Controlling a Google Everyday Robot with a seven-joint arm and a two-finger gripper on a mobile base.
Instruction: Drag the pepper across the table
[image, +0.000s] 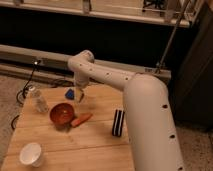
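The pepper (81, 119) lies left of centre on the counter (95, 147), one end just beside a red bowl (62, 113). Higher in the frame my gripper (80, 96) points down beside a blue object (70, 93); I cannot tell whether it is spread. The white arm (145, 115) arcs in from the lower right.

The table (92, 146) holds pepper (81, 119), bowl (62, 113), cup (31, 153), bottle (40, 101) and block (118, 123), tool (80, 96) above it.

On the table (95, 146) I count one each: pepper (81, 119), bowl (62, 113), cup (31, 153), bottle (40, 101), blue block (69, 93), striped box (118, 122). My one gripper (80, 96) hangs above it.
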